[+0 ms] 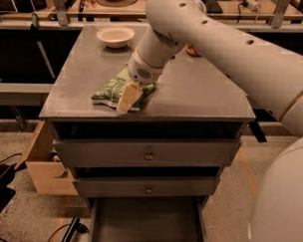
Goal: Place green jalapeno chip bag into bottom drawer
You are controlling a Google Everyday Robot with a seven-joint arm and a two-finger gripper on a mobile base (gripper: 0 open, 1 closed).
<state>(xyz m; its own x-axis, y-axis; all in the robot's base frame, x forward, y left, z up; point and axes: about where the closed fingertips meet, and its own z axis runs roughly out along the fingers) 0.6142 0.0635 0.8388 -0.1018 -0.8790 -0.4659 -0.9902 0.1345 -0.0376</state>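
On cabinet top [202, 90], near-left part: green jalapeno chip bag [108, 89], lying flat, close to front edge. Down on its near-right end, touching it: gripper [128, 97]; apart or clamped, can't tell. Far left of top: white bowl [115, 36], bare white inside, well apart from bag. Below, at floor level: bottom drawer [145, 222] pulled out toward near side, bare dark interior showing. Above it, two upper drawers [148, 154] w/ round knobs, closed. Left on floor: cardboard box [43, 164].

The grey counter [202, 95] bears the green jalapeno chip bag [108, 90] near its front edge, the claw [127, 99] at the bag, and a white bowl [115, 36] at the back.
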